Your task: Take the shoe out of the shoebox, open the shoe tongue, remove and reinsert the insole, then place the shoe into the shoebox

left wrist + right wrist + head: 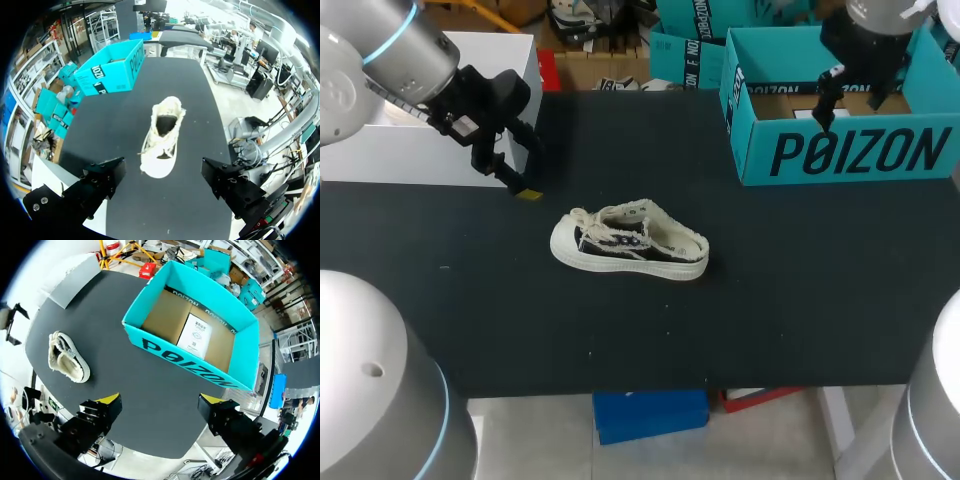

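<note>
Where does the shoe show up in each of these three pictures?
Head view: shoe at the middle of the table.
Left wrist view: shoe just ahead of the left gripper, toe toward it.
Right wrist view: shoe ahead of the right gripper, off to one side.
Shared landmark: the open teal shoebox.

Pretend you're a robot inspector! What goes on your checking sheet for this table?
Surface: black table, flat.
Job's things: shoe on its sole near the table's middle, outside the box; teal shoebox open, with only a white sheet on its floor.
Clutter: white box on the table's back left corner.
Grippers: left gripper open and holding nothing, apart from the shoe; right gripper open and holding nothing, up by the shoebox.
Cables: nothing seen on the table.
Surroundings: nothing seen reaching over the table.
</note>
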{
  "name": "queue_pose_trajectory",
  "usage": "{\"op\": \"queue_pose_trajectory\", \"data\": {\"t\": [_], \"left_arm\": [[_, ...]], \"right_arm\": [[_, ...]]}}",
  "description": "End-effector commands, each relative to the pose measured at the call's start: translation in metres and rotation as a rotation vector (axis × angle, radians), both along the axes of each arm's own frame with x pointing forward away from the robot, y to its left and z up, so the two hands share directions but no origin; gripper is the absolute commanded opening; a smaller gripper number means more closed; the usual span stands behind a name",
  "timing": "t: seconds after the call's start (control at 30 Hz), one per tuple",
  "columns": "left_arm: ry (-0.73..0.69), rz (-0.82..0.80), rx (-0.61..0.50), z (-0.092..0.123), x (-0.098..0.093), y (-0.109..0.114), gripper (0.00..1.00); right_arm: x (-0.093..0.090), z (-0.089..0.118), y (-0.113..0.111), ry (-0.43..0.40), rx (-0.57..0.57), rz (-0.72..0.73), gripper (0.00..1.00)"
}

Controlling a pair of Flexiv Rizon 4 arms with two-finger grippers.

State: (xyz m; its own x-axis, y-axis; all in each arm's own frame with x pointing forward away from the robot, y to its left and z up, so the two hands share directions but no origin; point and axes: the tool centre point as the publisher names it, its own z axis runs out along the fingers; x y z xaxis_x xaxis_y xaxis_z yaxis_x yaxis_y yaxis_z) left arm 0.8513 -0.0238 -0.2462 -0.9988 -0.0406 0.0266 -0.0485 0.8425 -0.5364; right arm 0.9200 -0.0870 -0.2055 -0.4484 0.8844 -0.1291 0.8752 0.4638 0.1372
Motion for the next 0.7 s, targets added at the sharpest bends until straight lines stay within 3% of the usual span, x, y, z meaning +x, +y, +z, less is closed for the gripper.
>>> {"op": "queue_pose_trajectory", "data": {"t": [0.03, 0.3, 0.43, 0.47, 0.7], "left_arm": [[-0.003, -0.001, -0.002, -0.002, 0.000, 0.000, 1.00], [-0.003, -0.001, -0.002, -0.002, 0.000, 0.000, 1.00], [-0.003, -0.001, -0.002, -0.002, 0.000, 0.000, 1.00], [-0.003, -0.001, -0.002, -0.002, 0.000, 0.000, 1.00], [-0.003, -0.001, -0.002, -0.002, 0.000, 0.000, 1.00]], "right_arm": [[-0.086, 0.032, 0.009, -0.246, 0.138, 0.239, 1.00], [-0.137, 0.001, 0.042, -0.259, 0.390, 0.385, 1.00], [-0.143, -0.004, 0.047, -0.283, 0.529, 0.519, 1.00], [-0.142, -0.006, 0.047, -0.249, 0.520, 0.543, 1.00], [-0.142, -0.006, 0.047, -0.249, 0.520, 0.543, 1.00]]}}
